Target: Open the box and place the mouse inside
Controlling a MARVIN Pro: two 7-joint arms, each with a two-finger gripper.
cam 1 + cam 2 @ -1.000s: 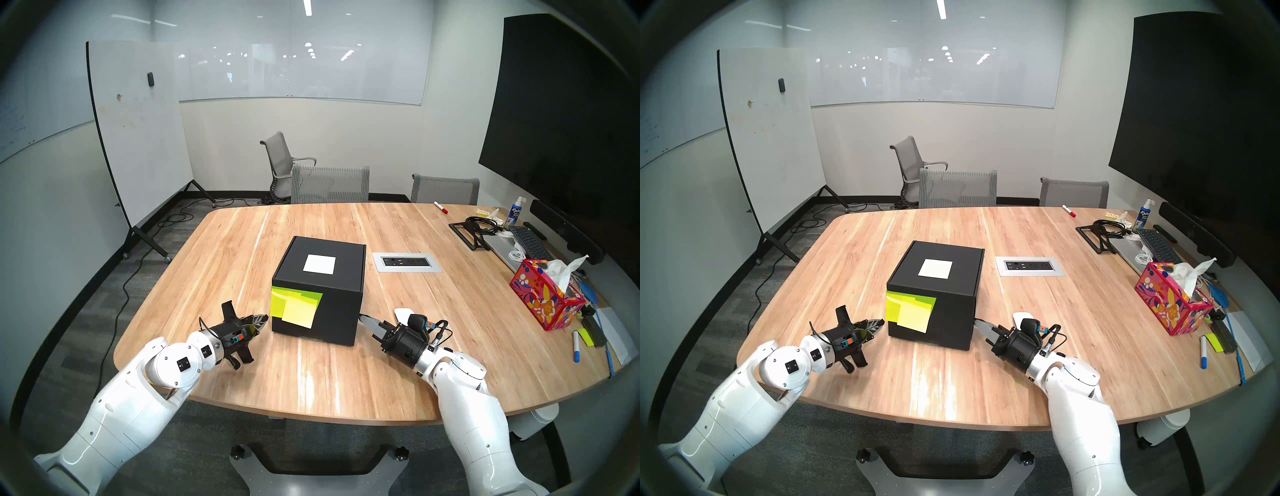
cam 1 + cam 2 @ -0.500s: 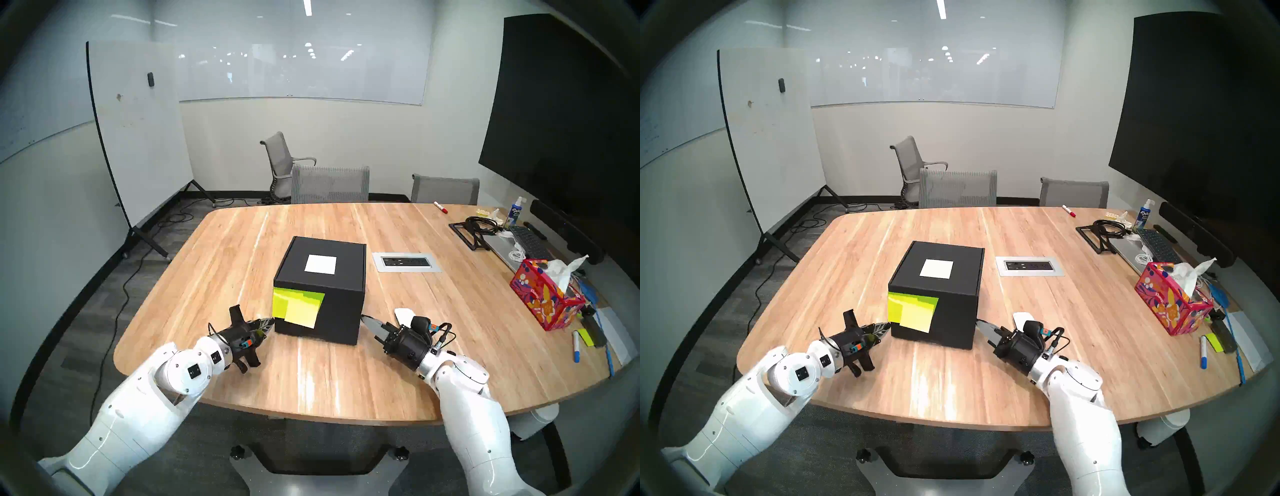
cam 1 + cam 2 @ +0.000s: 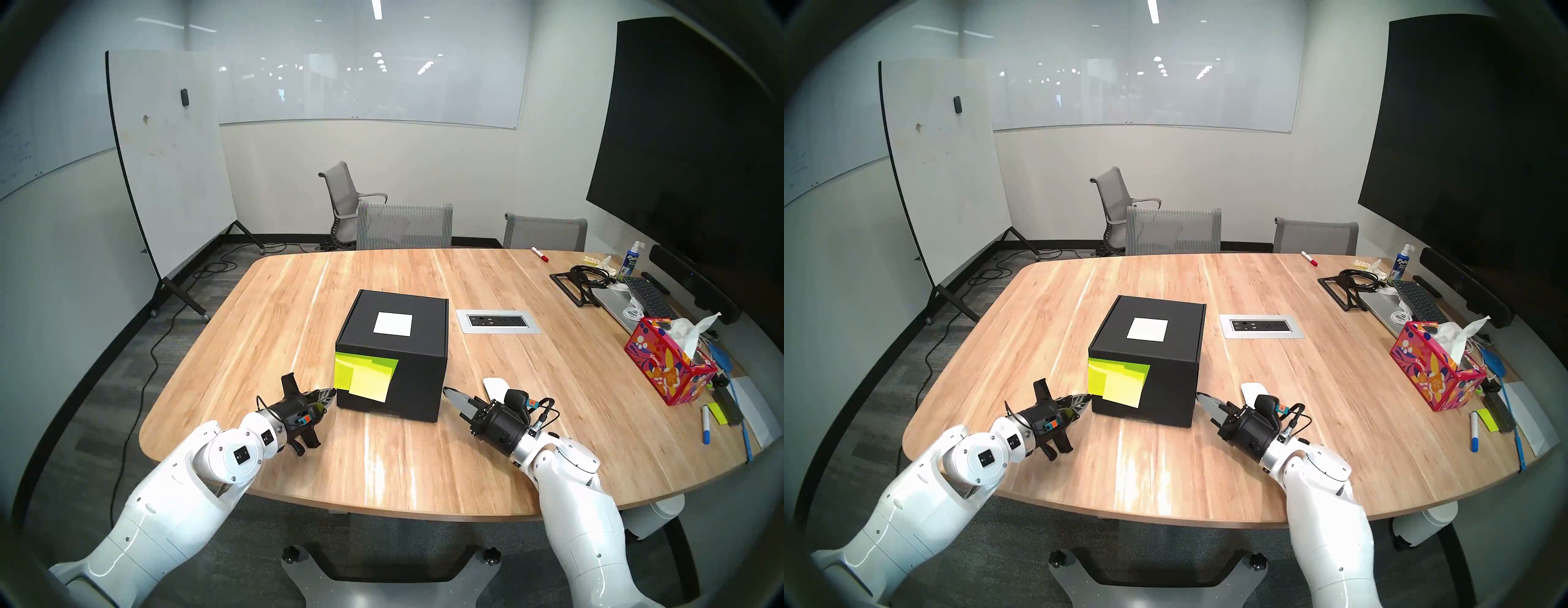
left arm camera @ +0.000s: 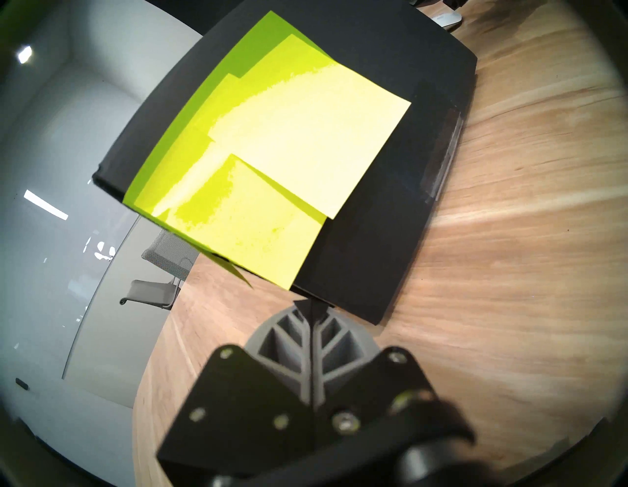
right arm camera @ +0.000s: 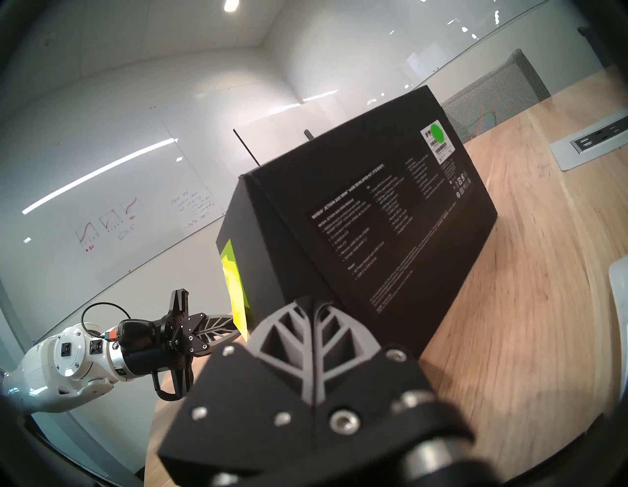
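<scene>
The black box (image 3: 392, 354) sits lid down in the middle of the wooden counter (image 3: 509, 382), white label (image 3: 393, 324) up top, yellow-green sticky notes (image 3: 365, 377) plastered on its near face. Left claw (image 3: 331, 391) pinched fully together, holding nothing, its tip right at the box's lower left front corner, just under the notes; from the left wrist view, touching or a hair apart, can't call it. Right claw (image 3: 446, 391) likewise pressed tight and empty, nosing at the lower right front corner. And the white mouse (image 3: 495, 385) lies on the counter just right of the box, tucked behind the right wrist. Off to the far right, a red floral tissue box (image 3: 668, 367) among the clutter.
</scene>
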